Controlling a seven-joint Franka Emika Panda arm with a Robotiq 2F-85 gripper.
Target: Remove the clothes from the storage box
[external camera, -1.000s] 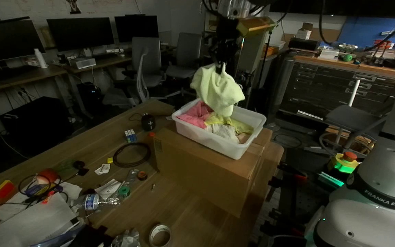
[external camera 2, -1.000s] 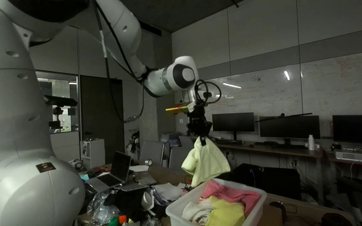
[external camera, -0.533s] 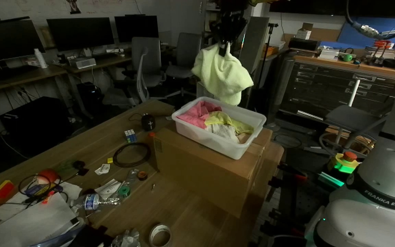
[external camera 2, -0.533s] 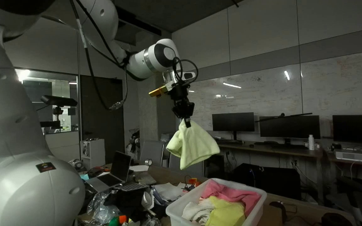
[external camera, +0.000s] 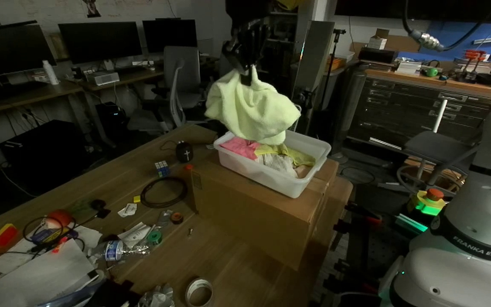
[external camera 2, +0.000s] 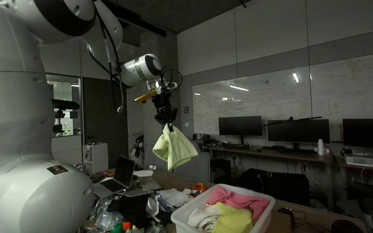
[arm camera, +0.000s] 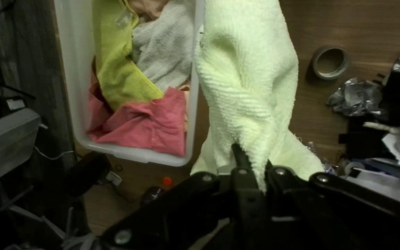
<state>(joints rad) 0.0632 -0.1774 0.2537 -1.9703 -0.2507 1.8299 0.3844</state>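
A wooden table and, on it, a cardboard box lie under the white storage box. Higher than the storage box and apart from it, the gripper clamps a hanging pale green cloth. Inside the storage box lie a pink cloth, a yellow cloth and a whitish cloth; outside, apart from it, sits a puzzle cube

FRANKA EMIKA on black arm band, white cross on black object
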